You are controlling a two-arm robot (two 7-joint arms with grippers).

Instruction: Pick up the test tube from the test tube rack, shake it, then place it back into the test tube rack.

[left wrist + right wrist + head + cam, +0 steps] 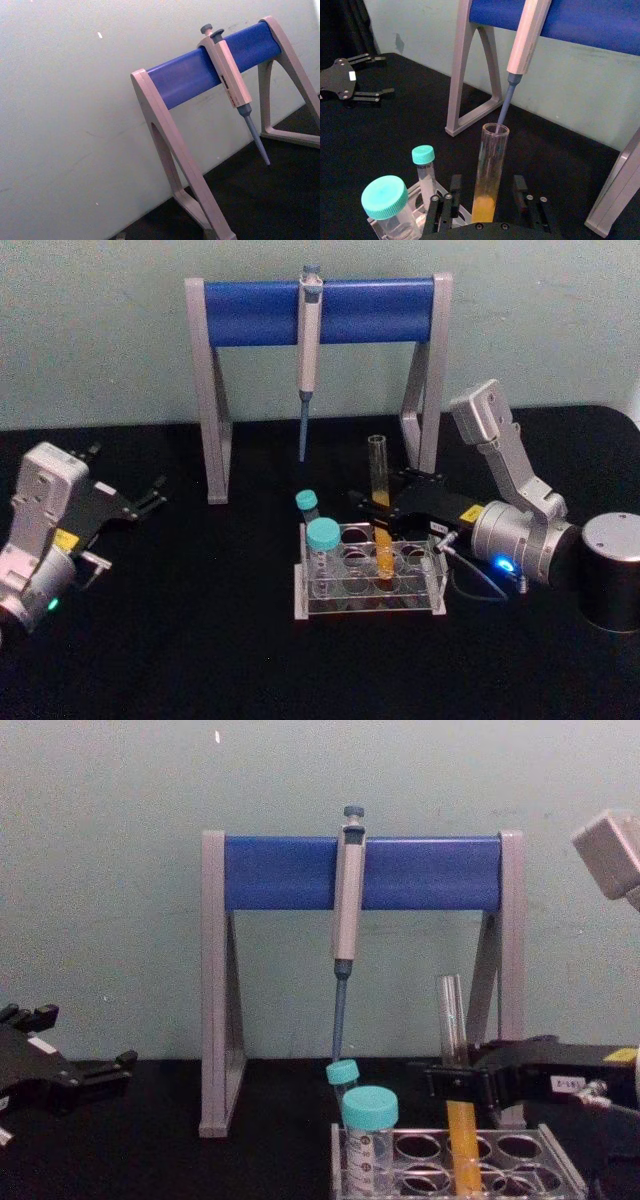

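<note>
1. Two hands are on my screens. The right hand (488,191) is the one at the task's things. It sits low over the back of the test tube rack (369,607), reaching in from the right.
2. Its black fingers (455,186) are spread on either side of the test tube (378,478). A sliver of space shows on both sides, so I read the hand as parted around the glass and not clamping it.
3. The test tube stands roughly upright in a hole in the rack's right half. I cannot tell which row. Its mouth is uncapped, and the orange-yellow liquid (461,1140) fills its lower part.
4. At the rack's left end stand a wide teal-capped tube (322,537) and, just behind it, a slimmer teal-capped tube (306,503).
5. Behind the rack, near the wall, is the grey-and-blue stand (250,312). The grey pipette (309,345) hangs from its bar, tip pointing down behind the rack's left end.
6. A dark cylinder (610,583) at the far right is part of the right arm.
7. The left hand (387,75) sits well apart at the far left, low over the worktop, with its fingers spread wide and nothing between them.
</note>
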